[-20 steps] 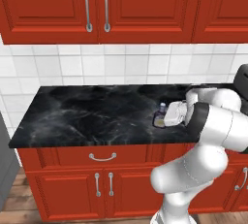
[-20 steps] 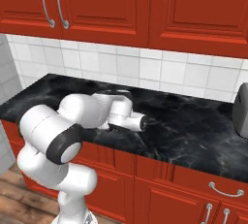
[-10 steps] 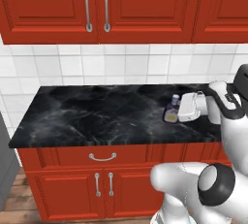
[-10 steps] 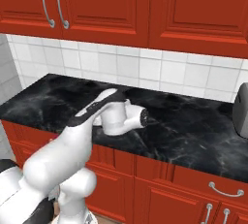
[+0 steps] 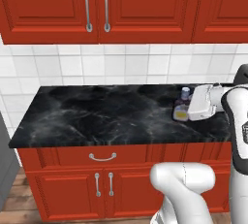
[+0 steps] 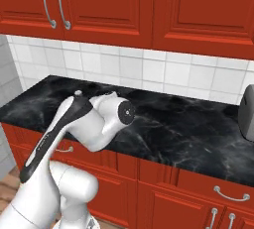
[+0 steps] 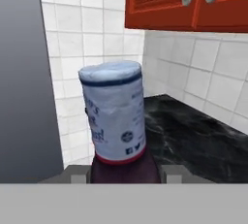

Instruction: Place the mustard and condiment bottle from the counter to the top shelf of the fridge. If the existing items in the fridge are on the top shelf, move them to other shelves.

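A white robot arm's gripper (image 5: 186, 109) clamps the condiment bottle (image 5: 181, 110), a dark purple-brown bottle with a pale lavender cap, just above the right end of the black marble counter (image 5: 97, 116), beneath red wall cabinets (image 5: 97, 5) and a white tiled backsplash (image 5: 97, 68).

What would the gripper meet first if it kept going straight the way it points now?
Judging by the hand view, probably the white tiled wall beside the grey fridge. The gripper, shut on the condiment bottle, points that way; depth is unclear.
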